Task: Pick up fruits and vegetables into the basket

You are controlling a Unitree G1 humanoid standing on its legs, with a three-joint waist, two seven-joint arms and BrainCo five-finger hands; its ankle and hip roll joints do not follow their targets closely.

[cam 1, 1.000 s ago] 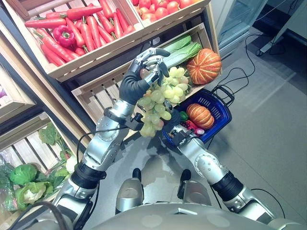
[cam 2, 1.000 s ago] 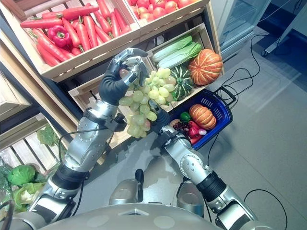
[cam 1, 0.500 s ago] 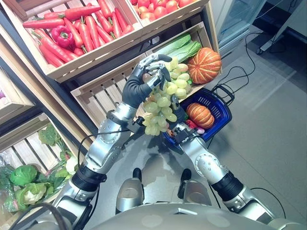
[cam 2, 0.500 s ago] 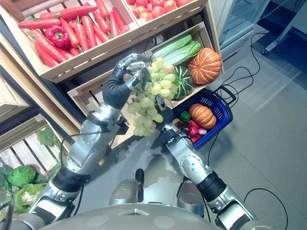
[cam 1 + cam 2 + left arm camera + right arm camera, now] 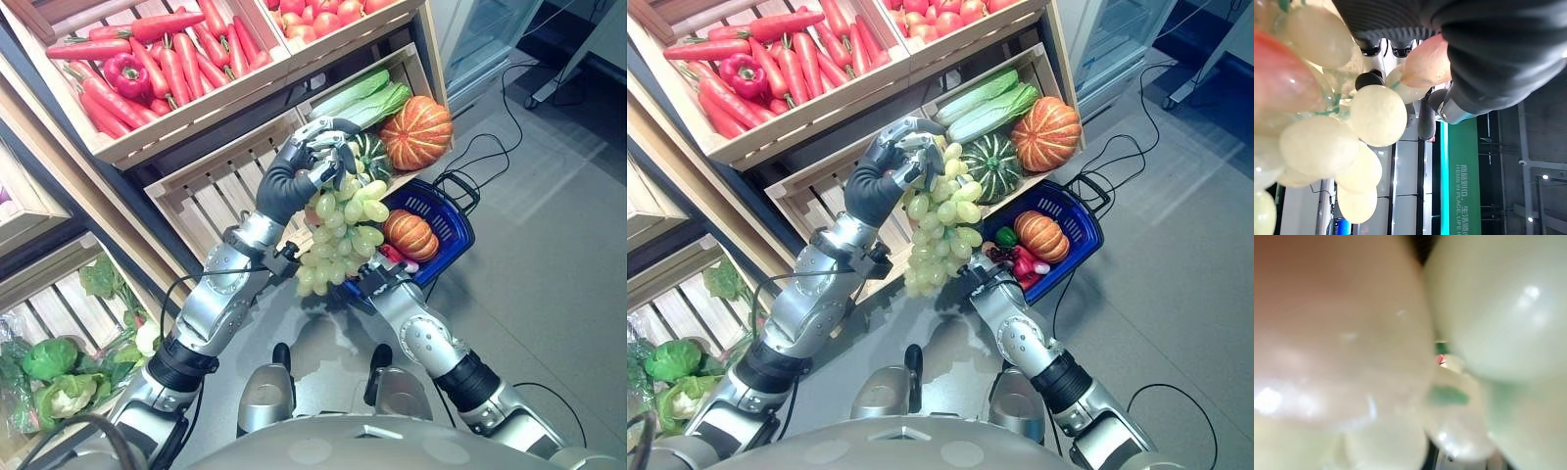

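My left hand (image 5: 306,164) is raised in front of the lower wooden crate and is shut on the stem end of a big bunch of green grapes (image 5: 339,233). The bunch hangs down over the near left corner of the blue basket (image 5: 458,219). Up close the grapes (image 5: 1376,115) hang right beside the hand's dark cover. In the basket lie a small orange pumpkin (image 5: 409,235) and some red and green produce (image 5: 1017,262). My right hand (image 5: 977,277) sits at the basket's near edge, its fingers hidden behind the grapes (image 5: 1488,308).
The shelf crates hold carrots (image 5: 167,59) with a red pepper (image 5: 127,70), a large orange pumpkin (image 5: 416,132), a green squash (image 5: 991,166) and long leafy greens (image 5: 364,98). Cabbages (image 5: 47,358) lie at lower left. Grey floor stretches to the right of the basket.
My left hand has carried the grapes to the right, toward the basket. The bunch now hangs lower, in front of my right hand. The basket has stayed put.
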